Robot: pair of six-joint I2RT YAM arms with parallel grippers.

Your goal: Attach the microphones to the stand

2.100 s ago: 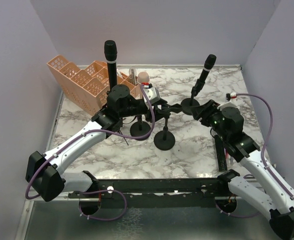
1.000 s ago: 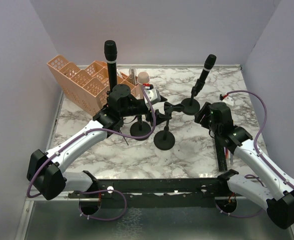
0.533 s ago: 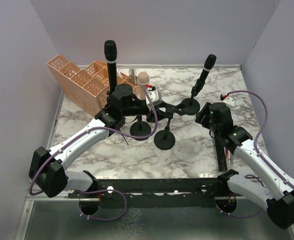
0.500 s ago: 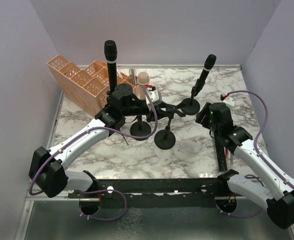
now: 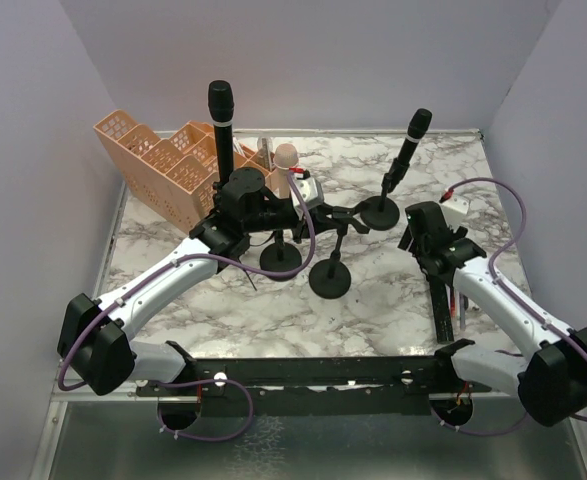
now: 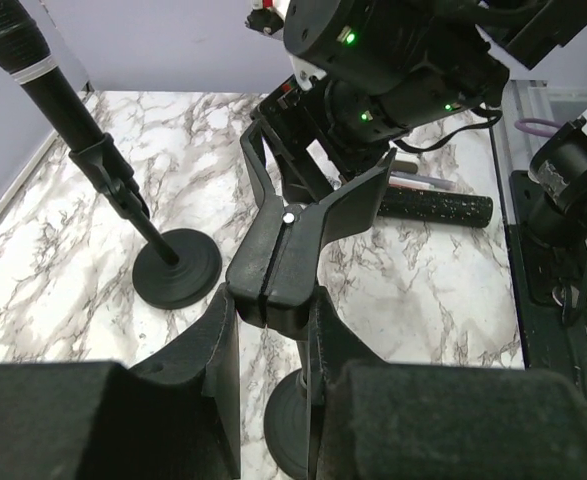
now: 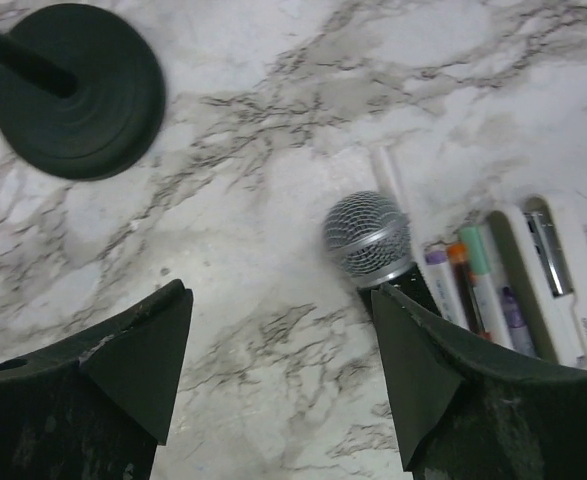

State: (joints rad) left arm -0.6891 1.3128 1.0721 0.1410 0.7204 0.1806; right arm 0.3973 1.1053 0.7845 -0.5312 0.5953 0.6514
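Black fingers of the left gripper are being clamped on the clip of the empty stand, near the table's centre. The right gripper is being held spread apart above the marble table, gripping nothing. A loose microphone is lying at 1 o'clock from it, touching pens; a stand base is sitting at 10 o'clock. An upright microphone and a tilted microphone are being carried on 2 other stands.

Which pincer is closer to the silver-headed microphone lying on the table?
Right. The right pincer hangs open over the microphone. The left pincer is farther off, gripping the stand clip.
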